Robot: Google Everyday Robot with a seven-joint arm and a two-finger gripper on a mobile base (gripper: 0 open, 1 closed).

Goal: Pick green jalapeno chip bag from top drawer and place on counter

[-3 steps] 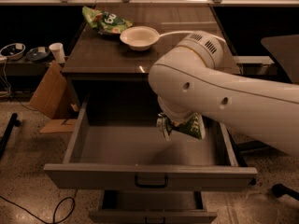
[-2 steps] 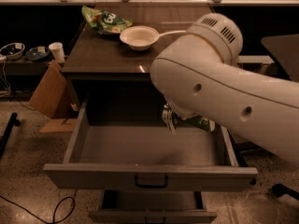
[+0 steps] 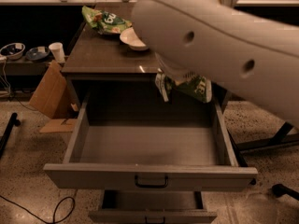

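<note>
The green jalapeno chip bag hangs in the air above the back right of the open top drawer, level with the front edge of the counter. My gripper is just above the bag, mostly hidden behind my big white arm, and is shut on the bag's top. The drawer is pulled out wide, its inside bare, with its dark bail handle on the front.
A brighter green bag and a white bowl lie at the back of the counter. A lower drawer sticks out slightly. A cardboard box, a cup and bowls stand left. A cable lies on the floor.
The bag has risen from low inside the drawer to counter-edge height. My arm has swung up and now covers the top right of the view.
</note>
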